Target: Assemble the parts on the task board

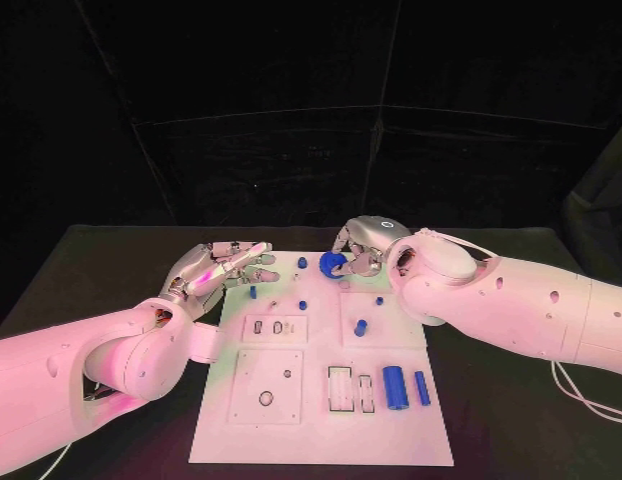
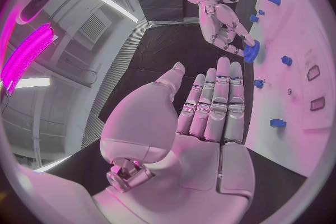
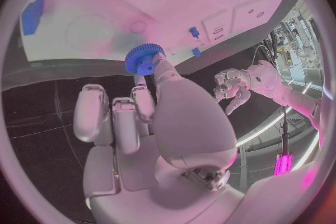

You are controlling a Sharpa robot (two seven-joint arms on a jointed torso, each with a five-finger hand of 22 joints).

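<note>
White task board (image 1: pixel 398 440) centre of the black table (image 1: pixel 95 260), blue parts scattered on it, two blue cylinders (image 1: pixel 393 387) lower right. Right robot hand (image 1: pixel 362 245) pinches a blue gear (image 1: pixel 331 265) at board's top edge. Left robot hand (image 1: pixel 222 266) released, fingers straight, upper-left beside the board

Both white arms reach inward. The left robot hand (image 1: pixel 222 266) is flat and holds nothing — fingers (image 2: pixel 218 102) straight, side by side. The right robot hand (image 1: pixel 365 246) pinches a small piece at its fingertips (image 3: pixel 155 66).
</note>
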